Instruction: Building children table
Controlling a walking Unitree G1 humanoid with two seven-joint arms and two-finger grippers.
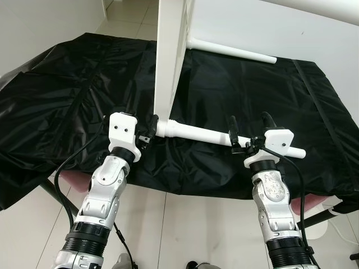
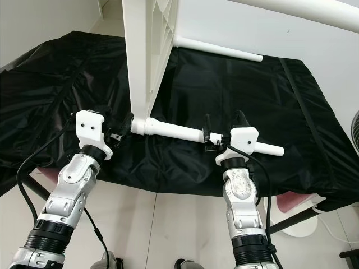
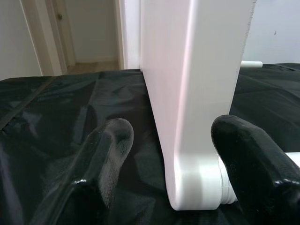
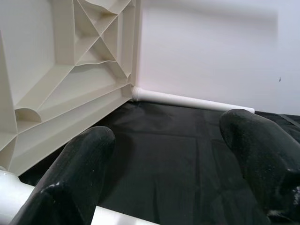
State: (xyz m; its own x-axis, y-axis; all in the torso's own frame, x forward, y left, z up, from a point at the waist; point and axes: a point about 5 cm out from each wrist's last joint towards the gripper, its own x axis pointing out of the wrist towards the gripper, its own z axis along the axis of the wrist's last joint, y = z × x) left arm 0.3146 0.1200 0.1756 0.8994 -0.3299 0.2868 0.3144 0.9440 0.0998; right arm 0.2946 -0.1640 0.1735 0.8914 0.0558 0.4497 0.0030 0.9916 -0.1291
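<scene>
Bracing the white tabletop (image 1: 168, 56) on its edge atop the black sheet (image 1: 67, 101), we keep our left gripper (image 1: 150, 132) spread around its lower corner, one finger (image 3: 105, 154) either side, not clamping. From that corner the near leg (image 1: 196, 133) runs sideways toward our right gripper (image 1: 249, 131), whose parted fingers reach over its shaft. A second leg (image 1: 233, 50) projects from the tabletop's far corner. The plastic looks smooth and hard, ribbed underneath; the legs are round tubes.

Both silver arms raised forward, left pincer (image 1: 150, 130) fingers spread, right pincer (image 1: 247, 134) fingers spread
</scene>
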